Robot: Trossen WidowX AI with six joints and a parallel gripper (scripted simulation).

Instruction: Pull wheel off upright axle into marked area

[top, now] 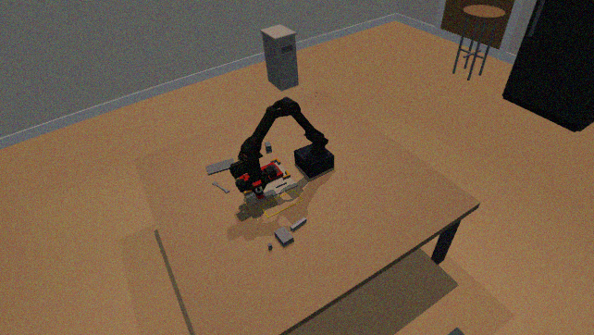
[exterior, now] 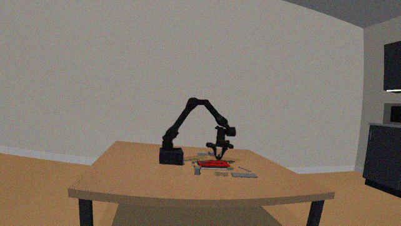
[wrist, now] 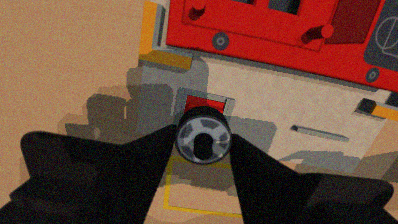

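The wheel (wrist: 204,122), black with a grey spoked hub, stands over the small red base (wrist: 194,104) near the board's edge. The dark middle of the hub shows in the wrist view; whether the axle is fully through it cannot be told. My gripper (top: 259,189) (exterior: 219,158) (wrist: 203,134) points down, its fingers shut on the wheel from both sides. The marked area is a yellow outline (top: 282,210) (wrist: 200,211) on the table, just beside the board and partly hidden by the fingers in the wrist view.
A pale board (top: 295,188) (wrist: 250,80) carries a red panel (exterior: 213,163) (wrist: 270,57), orange corner pieces (wrist: 167,60) and a slim grey bar (wrist: 320,133). Grey blocks (top: 284,236) (top: 299,224) lie beyond the outline. A flat grey plate (top: 220,167) (exterior: 244,175) lies on the other side.
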